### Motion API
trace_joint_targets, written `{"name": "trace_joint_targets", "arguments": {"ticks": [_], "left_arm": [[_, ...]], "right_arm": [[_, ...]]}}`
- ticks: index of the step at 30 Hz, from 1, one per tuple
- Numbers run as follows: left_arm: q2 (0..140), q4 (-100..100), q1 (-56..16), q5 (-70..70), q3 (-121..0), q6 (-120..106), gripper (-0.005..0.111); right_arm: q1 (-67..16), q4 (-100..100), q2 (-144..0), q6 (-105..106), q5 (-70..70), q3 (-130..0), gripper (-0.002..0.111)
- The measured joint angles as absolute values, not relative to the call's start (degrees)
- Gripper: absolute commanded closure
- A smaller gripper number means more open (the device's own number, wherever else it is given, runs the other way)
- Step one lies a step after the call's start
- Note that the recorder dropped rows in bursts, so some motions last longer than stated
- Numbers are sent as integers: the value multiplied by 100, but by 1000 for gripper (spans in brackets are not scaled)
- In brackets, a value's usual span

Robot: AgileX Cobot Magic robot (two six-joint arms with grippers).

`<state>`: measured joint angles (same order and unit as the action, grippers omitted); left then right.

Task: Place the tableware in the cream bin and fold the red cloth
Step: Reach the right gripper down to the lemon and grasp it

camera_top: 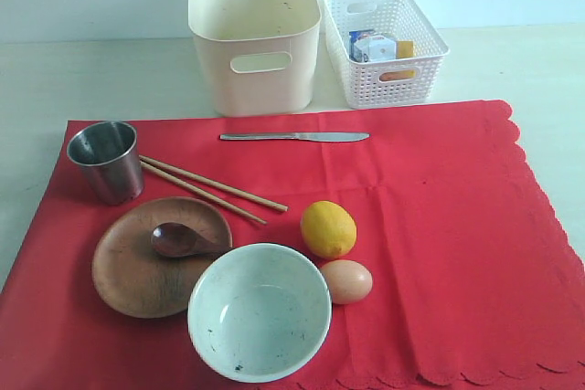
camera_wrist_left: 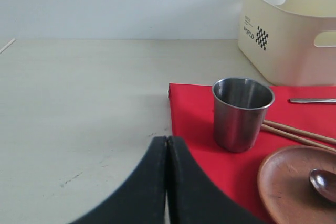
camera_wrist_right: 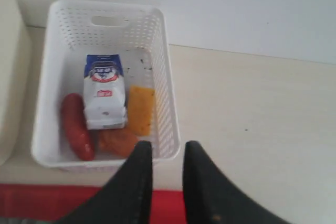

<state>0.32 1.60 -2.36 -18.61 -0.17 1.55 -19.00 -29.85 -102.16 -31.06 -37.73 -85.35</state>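
Left pincer (camera_wrist_left: 167,141), tips together, hangs over worktop (camera_wrist_left: 79,103) w/ cup (camera_wrist_left: 242,113) upright close ahead on cloth (camera_wrist_left: 194,108) corner. Right pincer (camera_wrist_right: 167,151), slightly apart, is off by the basket (camera_wrist_right: 167,77), so left arm's nearer.

Cloth (camera_top: 439,226) was bright red, on it silvery steel cup (camera_top: 107,160), brown plate (camera_top: 137,267), dark brown spoon (camera_top: 178,239), pale bowl (camera_top: 260,310) flecked black, yellow lemon (camera_top: 328,228), tan egg (camera_top: 346,281), beyond the cloth cream bin (camera_top: 256,34) bore a black checker mark (camera_wrist_left: 261,38), basket (camera_top: 384,43) was white lattice
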Motion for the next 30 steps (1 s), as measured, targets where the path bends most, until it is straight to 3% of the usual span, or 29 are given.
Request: {"name": "trace_joint_targets", "arguments": {"ticks": [12, 25, 30], "left_arm": [[32, 160, -236, -1861, -17, 155, 107], [32, 160, -236, -1861, -17, 155, 107], [32, 160, -236, -1861, -17, 155, 107]], "right_arm": [[-2064, 440, -8237, -556, -4617, -7651, 108], [-3757, 877, -8009, -324, -3485, -5420, 108], [-3918, 929, -8617, -408, -2969, -5095, 91]]}}
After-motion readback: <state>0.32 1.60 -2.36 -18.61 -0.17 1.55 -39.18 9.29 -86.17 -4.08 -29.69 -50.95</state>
